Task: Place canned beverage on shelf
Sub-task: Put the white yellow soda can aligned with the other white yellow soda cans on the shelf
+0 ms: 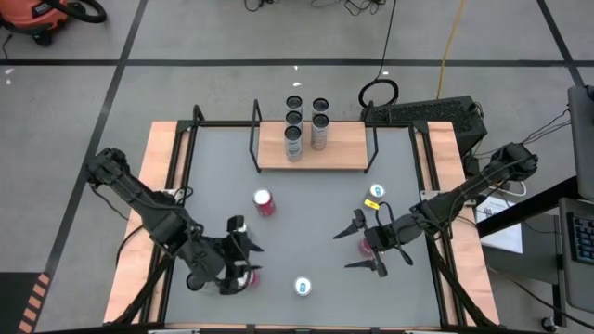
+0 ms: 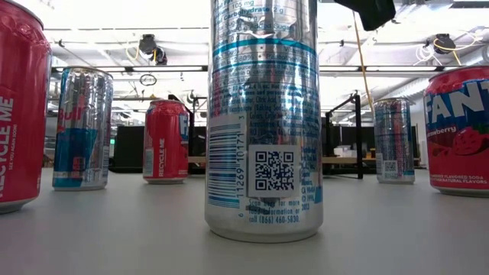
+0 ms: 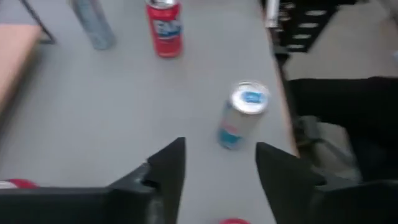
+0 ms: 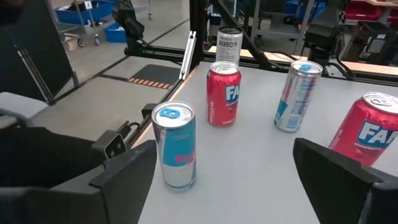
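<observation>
The light-wood shelf (image 1: 348, 148) stands at the table's far middle with several silver cans (image 1: 306, 125) upright on it. My left gripper (image 1: 243, 252) is open at the near left, raised over a red can (image 1: 249, 276) whose top shows below its fingers (image 3: 233, 221). My right gripper (image 1: 357, 246) is open at the near right, raised above a red Fanta can (image 2: 457, 130). A silver-blue can (image 1: 302, 286) stands at the near middle, ahead of both grippers (image 3: 242, 115) (image 4: 176, 146).
Another red can (image 1: 264, 202) stands mid-table and a silver-blue can (image 1: 375, 192) at the right. One more silver-blue can (image 4: 297, 96) stands near my left arm. Black rod frames (image 1: 255, 134) rise at the shelf's ends. Wooden rails (image 1: 167, 167) line the table's sides.
</observation>
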{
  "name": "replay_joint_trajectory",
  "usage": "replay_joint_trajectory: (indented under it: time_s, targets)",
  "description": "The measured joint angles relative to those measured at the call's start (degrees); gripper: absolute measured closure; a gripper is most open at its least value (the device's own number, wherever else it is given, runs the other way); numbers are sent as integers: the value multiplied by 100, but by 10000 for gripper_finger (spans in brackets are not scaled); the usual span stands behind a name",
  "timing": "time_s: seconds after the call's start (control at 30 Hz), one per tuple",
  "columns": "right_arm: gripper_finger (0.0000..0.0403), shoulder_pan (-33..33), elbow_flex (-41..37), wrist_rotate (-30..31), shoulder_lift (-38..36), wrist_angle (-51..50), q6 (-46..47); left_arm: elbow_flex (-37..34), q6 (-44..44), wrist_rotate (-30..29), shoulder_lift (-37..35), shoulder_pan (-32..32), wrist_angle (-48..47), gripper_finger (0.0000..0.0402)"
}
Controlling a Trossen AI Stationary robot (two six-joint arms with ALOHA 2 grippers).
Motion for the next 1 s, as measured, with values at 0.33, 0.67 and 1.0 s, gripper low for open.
replay_joint_trajectory:
  time_s: [0.33, 0.67, 1.0]
  targets:
    - [62, -4, 0, -2, 0, 37, -146, 333, -1678, 1250, -41, -178, -1294, 79]
    - [62, -4, 0, -2, 0, 82, -107, 333, -2753, 2119, -40, -442, -2011, 70]
    - [62, -4, 0, -2, 0, 123, -107, 333, -3825, 1905, -38, -1011, -2430, 70]
